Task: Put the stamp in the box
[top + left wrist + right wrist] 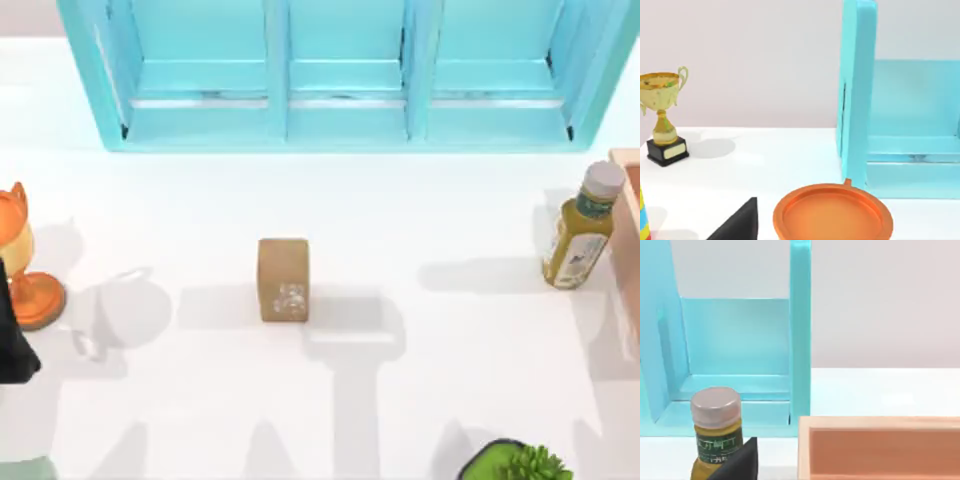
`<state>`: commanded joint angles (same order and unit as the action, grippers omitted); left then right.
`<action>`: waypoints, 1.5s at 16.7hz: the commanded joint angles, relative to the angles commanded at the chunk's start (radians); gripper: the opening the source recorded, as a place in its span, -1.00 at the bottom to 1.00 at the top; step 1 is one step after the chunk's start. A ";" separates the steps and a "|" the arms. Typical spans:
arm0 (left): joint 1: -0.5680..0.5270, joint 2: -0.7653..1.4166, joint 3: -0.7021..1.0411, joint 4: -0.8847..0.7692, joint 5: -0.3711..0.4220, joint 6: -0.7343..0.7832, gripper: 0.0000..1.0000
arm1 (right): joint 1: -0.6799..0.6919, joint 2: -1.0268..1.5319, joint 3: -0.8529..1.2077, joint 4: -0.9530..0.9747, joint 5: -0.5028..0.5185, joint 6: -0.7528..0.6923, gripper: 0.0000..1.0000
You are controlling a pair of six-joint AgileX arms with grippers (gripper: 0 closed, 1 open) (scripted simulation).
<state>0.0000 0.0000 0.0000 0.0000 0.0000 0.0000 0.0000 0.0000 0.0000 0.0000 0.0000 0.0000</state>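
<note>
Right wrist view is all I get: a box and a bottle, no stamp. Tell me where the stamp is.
Observer: The stamp stands alone near the middle of the table, with its carved face showing in the top view.
Operator: Give me the box relative to it.
Observer: The box is at the table's right edge, well to the stamp's right. The bottle stands just left of the box, on the stamp's side.
Operator: Report anything else on that side.
Observer: A green plant sits at the top view's bottom edge, right of centre and apart from the line between stamp and box.
</note>
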 joint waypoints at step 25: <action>0.000 0.000 0.000 0.000 0.000 0.000 1.00 | 0.738 1.834 2.001 -1.231 -0.104 0.572 1.00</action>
<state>0.0000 0.0000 0.0000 0.0000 0.0000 0.0000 0.7378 1.8339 2.0013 -1.2310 -0.1043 0.5720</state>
